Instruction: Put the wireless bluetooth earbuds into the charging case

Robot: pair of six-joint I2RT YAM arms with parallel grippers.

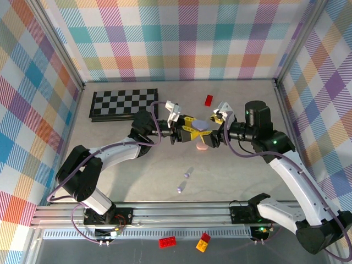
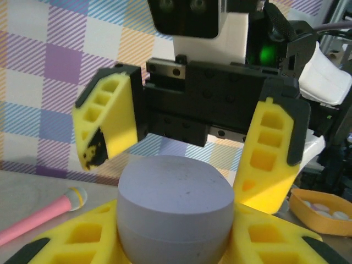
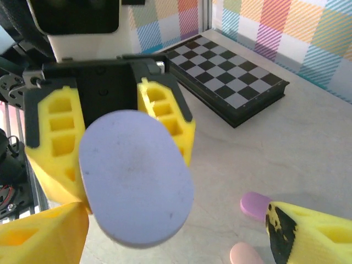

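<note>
A black-and-white chessboard (image 1: 124,103) lies flat at the far left of the grey tabletop (image 1: 137,176), close to the plaid back wall (image 1: 181,38). A red toy brick (image 1: 209,100) sits apart to its right. The left wrist view shows a pink-handled toy microphone (image 2: 38,217) lying on the tabletop and a shallow orange dish (image 2: 319,212) holding small white pieces. Beyond the tabletop's near edge lie a second red brick (image 1: 168,241) and a yellow brick (image 1: 201,246).

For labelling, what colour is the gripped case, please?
The case is lavender, clearest in the left wrist view.
</note>
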